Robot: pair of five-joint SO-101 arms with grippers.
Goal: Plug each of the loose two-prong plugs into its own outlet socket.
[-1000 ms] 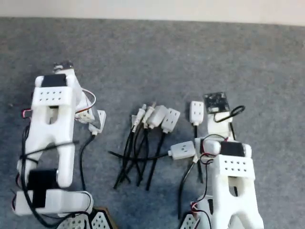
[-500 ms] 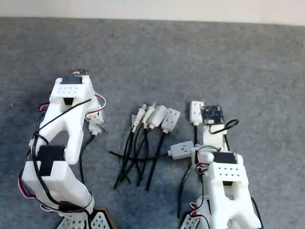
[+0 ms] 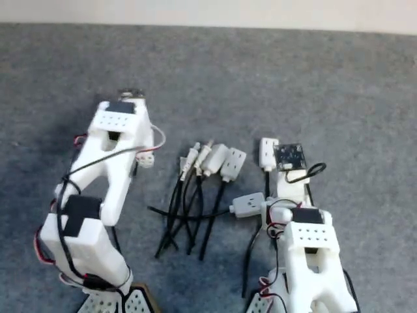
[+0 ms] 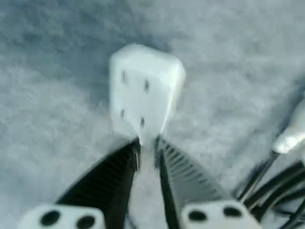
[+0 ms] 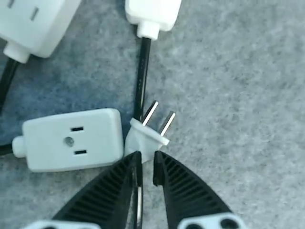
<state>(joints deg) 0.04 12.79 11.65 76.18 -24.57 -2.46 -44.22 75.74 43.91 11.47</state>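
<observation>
- The grey carpeted table (image 3: 293, 78) carries the whole job. My 2 arms stand at the near edge, and between them lies a bundle of black cords (image 3: 186, 215) with loose plugs and sockets at its far end.
- The left gripper (image 4: 147, 148) is pinched narrow on the tail of a white outlet socket (image 4: 145, 88), left of the bundle. Its slotted face is turned toward the wrist camera. I cannot tell whether it is lifted off the carpet.
- The flat socket (image 5: 71, 143) lies face-up just beside the right gripper (image 5: 145, 162), slots toward the ceiling.
- The right gripper is closed narrow on the body of a two-prong plug (image 5: 143, 138), which rests across a black cord (image 5: 140, 90) running to another socket.
- The 2 prongs (image 5: 150, 112) point away from the jaws, along the table.
- As I read it, the step in hand is the first pairing. Each arm has its half, nothing is mated, and the 2 halves sit well apart with the bundle between them.
- Next I would need to bring plug and held socket together over the middle and turn a wrist until the prongs face 1 pair of slots squarely. Then I push straight in; a skewed push could pivot the plug in so narrow a grip.
</observation>
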